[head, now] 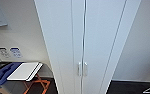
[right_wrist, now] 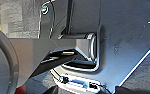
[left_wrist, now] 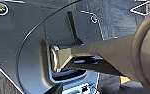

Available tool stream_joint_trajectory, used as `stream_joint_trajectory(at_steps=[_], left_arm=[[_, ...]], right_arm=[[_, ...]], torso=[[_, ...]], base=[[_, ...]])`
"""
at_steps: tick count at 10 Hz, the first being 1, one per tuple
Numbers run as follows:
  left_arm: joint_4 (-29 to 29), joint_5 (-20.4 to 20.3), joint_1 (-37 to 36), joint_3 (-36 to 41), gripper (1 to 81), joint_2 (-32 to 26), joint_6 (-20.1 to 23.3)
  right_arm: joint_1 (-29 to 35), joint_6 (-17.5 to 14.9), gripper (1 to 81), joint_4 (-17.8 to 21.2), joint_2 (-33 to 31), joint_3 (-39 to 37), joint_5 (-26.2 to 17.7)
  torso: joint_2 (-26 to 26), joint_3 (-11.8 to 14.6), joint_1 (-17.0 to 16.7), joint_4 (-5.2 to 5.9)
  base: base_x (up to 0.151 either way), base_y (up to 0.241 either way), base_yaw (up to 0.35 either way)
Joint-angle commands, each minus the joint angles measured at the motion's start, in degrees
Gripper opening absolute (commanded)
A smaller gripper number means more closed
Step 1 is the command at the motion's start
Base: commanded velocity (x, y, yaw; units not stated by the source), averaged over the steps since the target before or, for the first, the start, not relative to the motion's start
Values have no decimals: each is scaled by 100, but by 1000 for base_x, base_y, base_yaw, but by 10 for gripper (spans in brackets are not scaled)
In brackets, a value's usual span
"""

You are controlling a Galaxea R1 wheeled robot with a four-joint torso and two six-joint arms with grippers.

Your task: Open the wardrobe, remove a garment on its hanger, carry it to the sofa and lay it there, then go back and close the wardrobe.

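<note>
At far left in the head view, a white board [head: 24, 71] lay on an orange stand [head: 38, 86] beside a blue seat [head: 2, 72]; the wardrobe [head: 86, 37] stood centre, both doors shut, its handles [head: 82, 69] paired at the seam; whether either claw was open or closed, I could not tell.

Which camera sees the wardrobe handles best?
The head view. It faces the wardrobe straight on, with both doors shut and the two small handles side by side at the middle seam. The two wrist views look down at robot parts and dark floor, not at the handles.
</note>
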Motion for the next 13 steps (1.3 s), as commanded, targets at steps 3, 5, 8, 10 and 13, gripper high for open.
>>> stream_joint_trajectory(at_steps=[3, 5, 8, 10, 13], left_arm=[[50, 382, -238, 211, 811, -178, 9], [50, 382, -396, 893, 811, -642, 0], [59, 373, -685, 1872, 811, -1356, -9], [50, 373, -870, 2282, 811, -1749, -9], [41, 320, -1178, 3295, 811, -2498, -18]], right_arm=[[267, -9, 811, -37, -106, 157, -390], [444, 34, 811, -37, -420, 681, -417], [768, 43, 811, -11, -1327, 1958, -364], [1032, 43, 811, -11, -1957, 2667, -355], [1402, 70, 811, 15, -2611, 3496, -355]], torso=[[5, -182, 6, 0], [5, -223, 6, 0], [5, -223, 6, 0], [5, -225, 6, 0], [5, -227, 6, 0]], base=[[0, 0, 0], [0, 0, 0], [0, 0, 0], [0, 0, 0], [0, 0, 0]])
